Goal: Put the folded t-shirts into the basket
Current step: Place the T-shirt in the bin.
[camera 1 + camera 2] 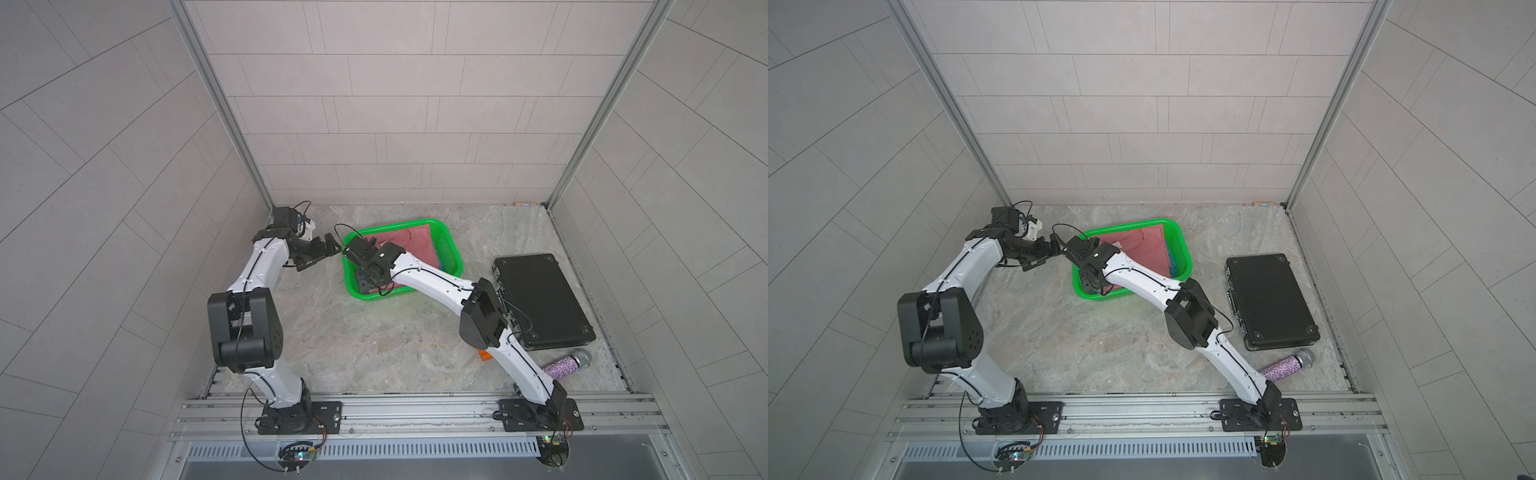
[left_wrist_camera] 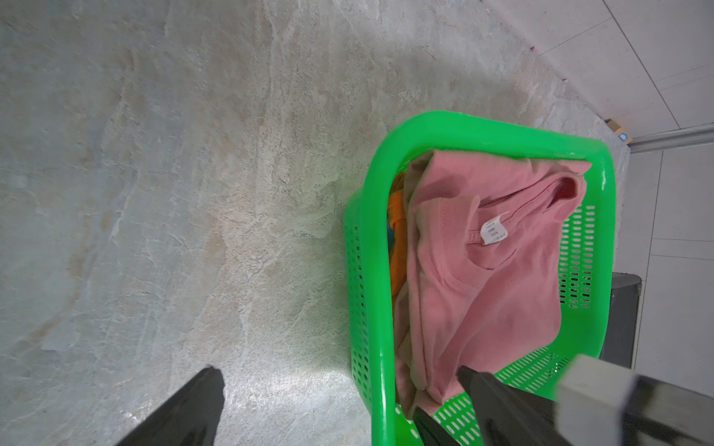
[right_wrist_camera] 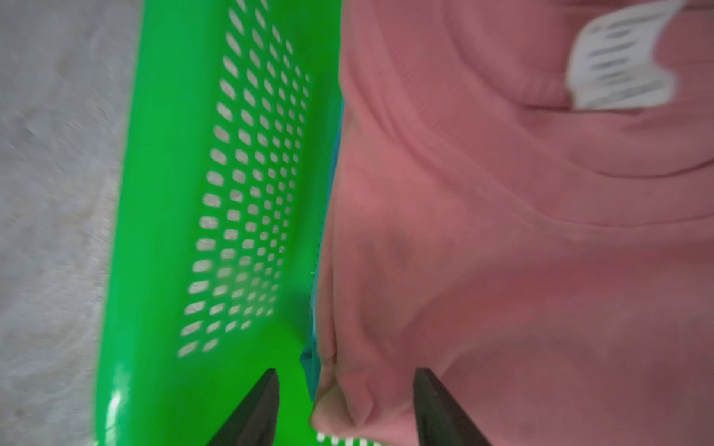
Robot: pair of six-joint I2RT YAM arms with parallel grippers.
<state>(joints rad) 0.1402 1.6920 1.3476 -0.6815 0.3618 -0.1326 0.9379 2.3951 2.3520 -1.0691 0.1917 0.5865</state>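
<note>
Stock as I read it from my station, nearest first:

- Table [image 1: 374, 353]: marbled grey top, carries everything below.
- Microphone [image 1: 567, 365]: purple glitter body, silver head, lying on its side at the near right, just in front of the case.
- Small orange piece [image 1: 483, 355]: peeks out beside the right arm, mostly hidden, so I cannot say what it is.
- Case [image 1: 540, 299]: flat, black, closed, lying on the right and well apart from the basket.
- Basket [image 1: 451, 251]: green plastic with mesh walls, towards the far middle of the table.
- Right gripper [image 3: 345, 372]: reaches down into the near-left corner of the basket. The jaws are spread. A corner of the pink cloth lies loose between them and nothing is pinched.
- Pink t-shirt [image 1: 415, 249]: inside the basket on top of the pile, rumpled, with the collar and its white label [image 2: 494, 230] facing up.
- Orange t-shirt [image 2: 398, 239]: inside the basket under the pink one — I see only an edge of it, along the left wall.
- Blue t-shirt [image 3: 311, 367]: inside the basket, also under the pink one, showing as a thin strip at the cloth's edge.
- Left gripper [image 1: 318, 255]: just left of the basket's left rim. The jaws are spread wide and hold nothing — I cannot tell whether it touches the rim.
</note>
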